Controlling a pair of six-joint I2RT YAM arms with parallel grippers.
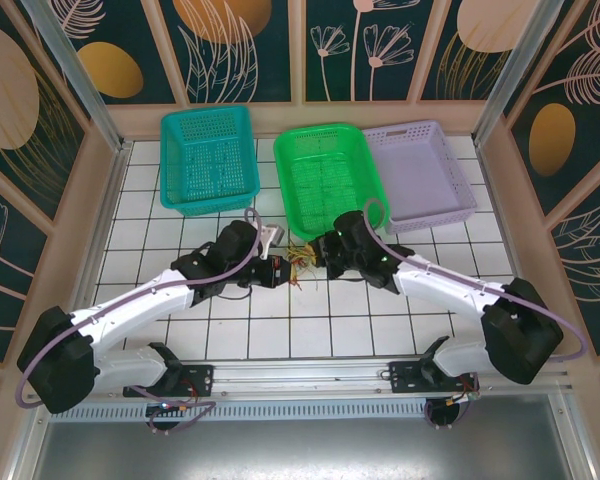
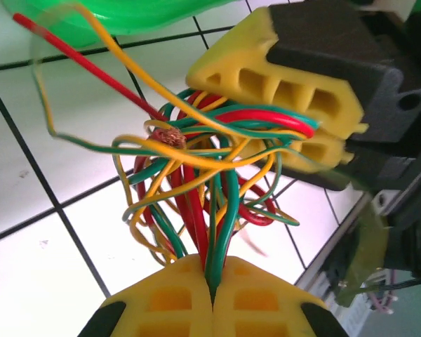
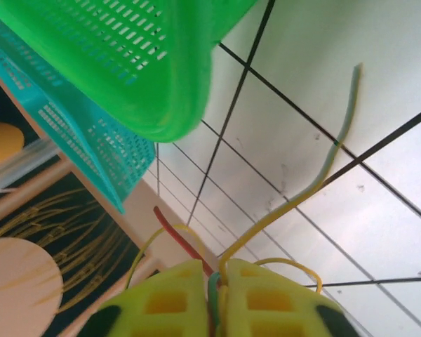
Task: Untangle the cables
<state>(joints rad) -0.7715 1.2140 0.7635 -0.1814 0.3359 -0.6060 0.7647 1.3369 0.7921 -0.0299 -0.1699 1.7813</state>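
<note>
Pulling apart wanted to be slow and level, I judged, lest the knot tighten. The cables (image 1: 302, 262) were bunched at mid-frame, just below the green basket (image 1: 318, 131). The left gripper (image 2: 212, 284) was clenched on red and green strands; the right gripper (image 3: 215, 281) pinched the far side.

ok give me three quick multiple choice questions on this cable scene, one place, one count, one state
1. Where is the tangle of cables?
A. inside a basket
B. between the two claws
C. by the arm bases
2. How many baskets stand on the table?
A. one
B. two
C. three
3. How is the left claw?
A. shut on the cables
B. wide open
C. shut on a basket rim
Answers: B, left claw and right claw grip it from both sides; C, teal basket, green basket, lavender basket; A, its yellow fingers meet around the strands.
</note>
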